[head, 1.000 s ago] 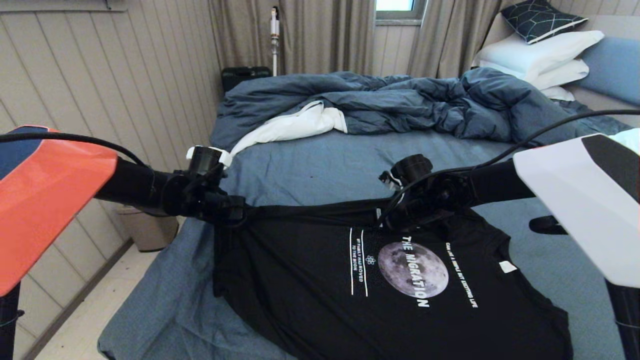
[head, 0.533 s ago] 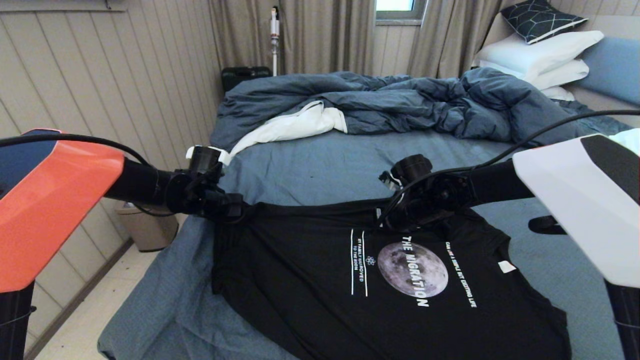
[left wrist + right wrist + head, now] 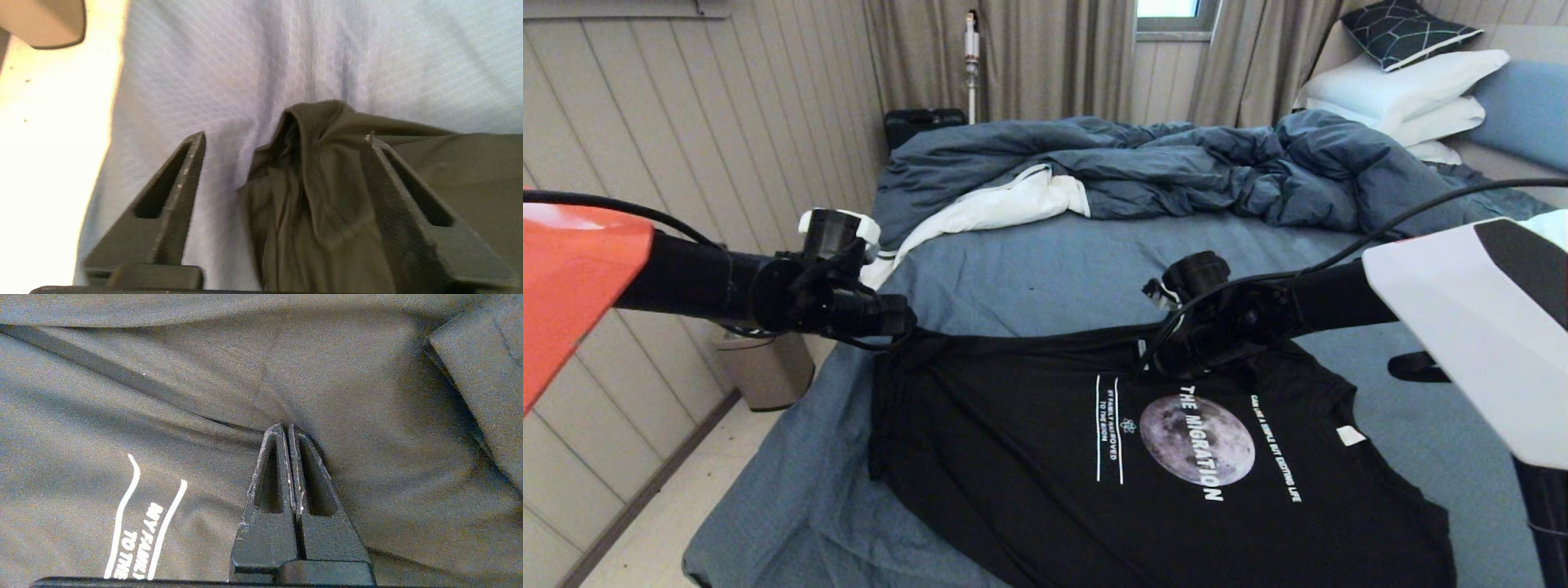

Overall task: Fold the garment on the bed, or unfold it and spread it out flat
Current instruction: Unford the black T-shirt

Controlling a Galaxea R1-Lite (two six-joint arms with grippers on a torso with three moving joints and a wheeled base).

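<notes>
The garment (image 3: 1143,457), a black T-shirt with a grey moon print and white lettering, lies print-up across the near part of the bed (image 3: 1045,261), its lower reaches running out of the head view toward the robot; it looks light, limp and thin, the kind of cloth that drapes, creases and slides over itself rather than keeping a shape, so I judge it best taken at a hem, corner or seam where the layers give the fingers something to pinch, with two holds well apart to keep an edge taut. Farther along, at the shirt's far edge, the right gripper (image 3: 288,428) has its fingers pressed fully together with their tips buried in a pucker of black fabric just beside the printed lines; it appears to pinch a fold there, though the cloth between the tips is hidden. Off to the left at the shirt's far-left corner, the left gripper (image 3: 286,139) stands with its fingers spread wide and grips nothing; a bunched peak of the shirt (crumpled, standing up on the sheet) lies between them, against or just beside one finger. Beyond both, a rumpled dark blue duvet (image 3: 1176,163) is heaped across the bed, well apart from the shirt; white pillows (image 3: 1405,90) sit farthest back.
</notes>
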